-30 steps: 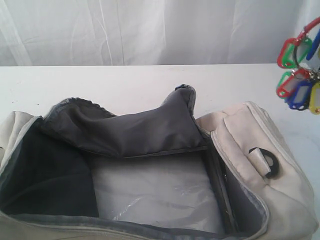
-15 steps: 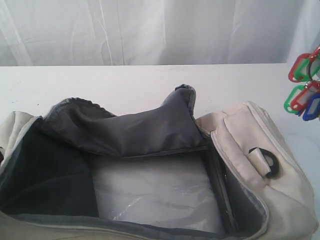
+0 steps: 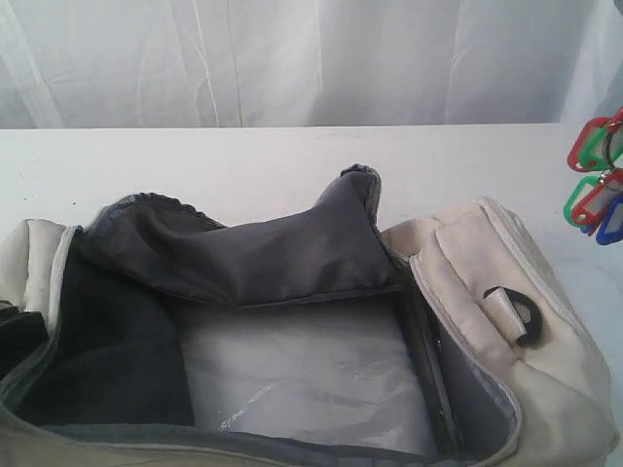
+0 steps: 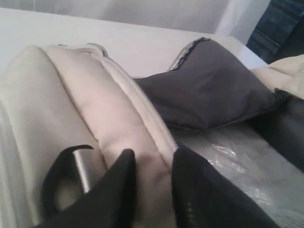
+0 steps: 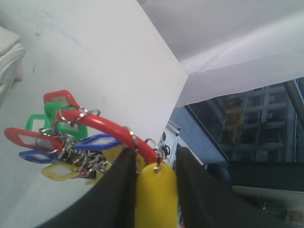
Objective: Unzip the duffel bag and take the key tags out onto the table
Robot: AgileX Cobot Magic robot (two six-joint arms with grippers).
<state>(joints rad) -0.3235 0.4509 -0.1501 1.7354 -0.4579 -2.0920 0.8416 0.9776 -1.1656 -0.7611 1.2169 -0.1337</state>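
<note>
I'm working in a staged test room: a white draped curtain (image 3: 292, 58) backs the wide plain white tabletop (image 3: 243, 161). Outside I see a grey multi-storey building (image 5: 259, 126).

duffel bag (image 3: 487, 277): cream cloth, matt, padded | lining (image 3: 273, 255): dark grey thin cloth, faint sheen | film on bag floor (image 3: 302, 375): clear plastic, glossy, creased | key tags (image 5: 95, 141): glossy coloured plastic | rings (image 5: 80, 159): shiny metal | table (image 3: 243, 161): white, smooth, matt, faint scuffs | D-ring (image 3: 529, 319): black, smooth
</note>
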